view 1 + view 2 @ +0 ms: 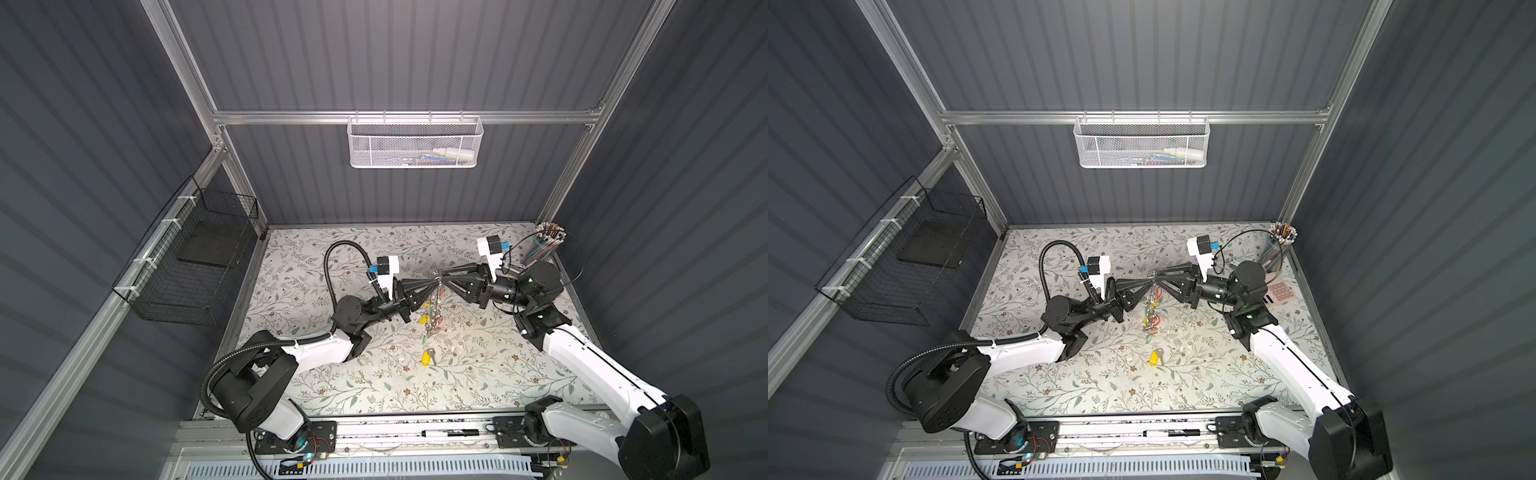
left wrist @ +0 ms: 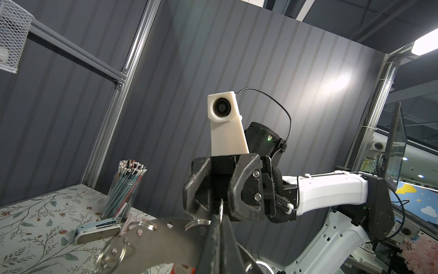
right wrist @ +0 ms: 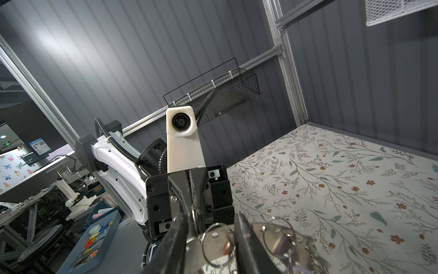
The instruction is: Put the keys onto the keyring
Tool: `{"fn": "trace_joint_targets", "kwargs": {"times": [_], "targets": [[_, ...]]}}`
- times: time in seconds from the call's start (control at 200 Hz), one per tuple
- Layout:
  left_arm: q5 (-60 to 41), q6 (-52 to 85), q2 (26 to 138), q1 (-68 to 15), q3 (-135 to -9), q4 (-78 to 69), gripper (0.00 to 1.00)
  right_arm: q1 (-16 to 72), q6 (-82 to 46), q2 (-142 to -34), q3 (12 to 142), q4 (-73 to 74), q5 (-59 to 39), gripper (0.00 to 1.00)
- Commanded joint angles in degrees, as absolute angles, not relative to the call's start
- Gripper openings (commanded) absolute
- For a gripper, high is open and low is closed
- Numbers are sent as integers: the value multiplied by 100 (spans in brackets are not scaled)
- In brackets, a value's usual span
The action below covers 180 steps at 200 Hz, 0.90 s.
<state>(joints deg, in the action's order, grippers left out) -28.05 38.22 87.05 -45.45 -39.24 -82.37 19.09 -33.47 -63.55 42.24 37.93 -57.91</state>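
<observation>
**A:** Closest up, what fills the left wrist view?

**B:** Keyring (image 2: 166, 234) — its flat grey band runs into the left hand (image 2: 219, 225), whose jaws are pressed together on its edge.

**A:** And the right hand (image 3: 211, 220)?

**B:** Its jaws are part-way apart, astride the band, with a split ring (image 3: 203, 242) between them. Whether they pinch anything, I cannot tell.

**A:** Where is it overall?

**B:** In both top views it hangs where the two hands meet, above the worktop (image 1: 478, 374), with keys (image 1: 434, 316) dangling — one yellow-tagged key (image 1: 427, 357) lies loose on the worktop, apart from the bunch.
</observation>
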Motion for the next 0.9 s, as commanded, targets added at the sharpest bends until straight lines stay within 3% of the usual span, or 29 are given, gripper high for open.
{"fn": "trace_joint_targets", "kwargs": {"times": [0.0,0.625,0.895], "targets": [[-2793,3830,8744,-4570,-4010,-8605,0,1817,-3634,-6365,4248,4288,-5904,37],[-2796,3919,8842,-4570,-4057,-8712,0,2012,-3226,-6600,4265,3700,-5915,35],[-2598,3812,8804,-4566,-3975,-8640,0,2013,-3199,-6535,4177,3681,-5930,27]]}}
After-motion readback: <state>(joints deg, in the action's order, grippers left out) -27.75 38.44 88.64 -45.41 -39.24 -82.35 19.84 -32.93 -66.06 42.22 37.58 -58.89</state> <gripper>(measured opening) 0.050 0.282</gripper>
